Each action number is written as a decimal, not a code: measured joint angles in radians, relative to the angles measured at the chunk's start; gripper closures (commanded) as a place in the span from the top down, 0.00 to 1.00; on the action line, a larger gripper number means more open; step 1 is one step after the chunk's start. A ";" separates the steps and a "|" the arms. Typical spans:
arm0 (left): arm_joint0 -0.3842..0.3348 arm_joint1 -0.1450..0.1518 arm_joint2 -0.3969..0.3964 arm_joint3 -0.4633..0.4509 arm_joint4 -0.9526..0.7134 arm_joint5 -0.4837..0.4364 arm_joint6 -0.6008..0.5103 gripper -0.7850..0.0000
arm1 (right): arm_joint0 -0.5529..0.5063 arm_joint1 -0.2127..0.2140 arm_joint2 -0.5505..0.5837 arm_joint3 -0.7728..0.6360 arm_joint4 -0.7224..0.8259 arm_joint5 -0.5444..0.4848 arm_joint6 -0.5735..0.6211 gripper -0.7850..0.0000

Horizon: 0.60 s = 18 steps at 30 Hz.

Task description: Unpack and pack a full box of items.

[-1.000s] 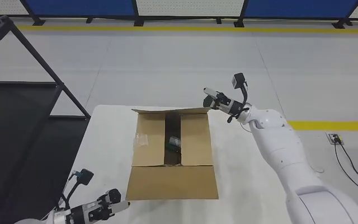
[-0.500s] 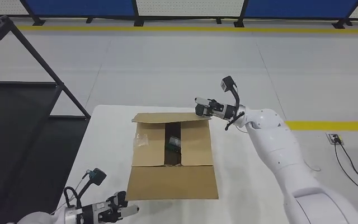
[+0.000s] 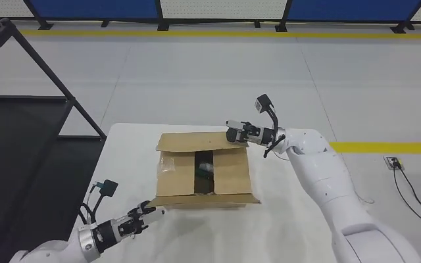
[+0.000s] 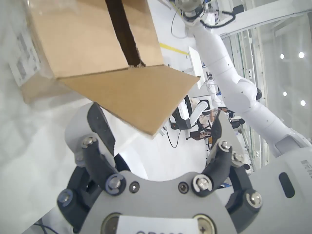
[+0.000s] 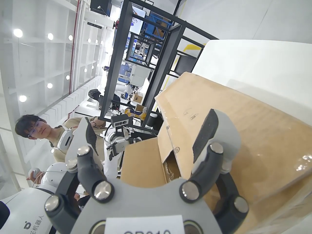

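A robotics lab hall: yellow floor line (image 3: 197, 33), blue partition panels (image 3: 92, 8), black metal rack (image 5: 116, 49), white shelving (image 5: 61, 49).

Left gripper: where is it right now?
Top view: the left gripper is at the near left corner of the cardboard box, open, just under the left end of the near flap, which juts out over the white table.

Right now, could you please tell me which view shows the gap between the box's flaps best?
The top view: it looks straight down into the gap, where a dark item lies. The left wrist view catches it at a low angle as a dark slit; the right wrist view shows one end.
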 measured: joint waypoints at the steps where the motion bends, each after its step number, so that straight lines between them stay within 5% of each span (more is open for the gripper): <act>1: -0.011 -0.002 0.015 -0.009 -0.003 0.015 0.034 1.00 | -0.002 0.001 0.000 -0.006 0.001 0.002 0.008 1.00; 10: -0.156 -0.015 0.173 -0.001 0.132 0.189 0.305 1.00 | -0.028 0.015 0.000 -0.063 0.012 0.037 0.057 1.00; 18: -0.224 -0.022 0.277 0.026 0.239 0.255 0.388 1.00 | -0.050 0.031 0.007 -0.133 0.083 0.139 0.159 1.00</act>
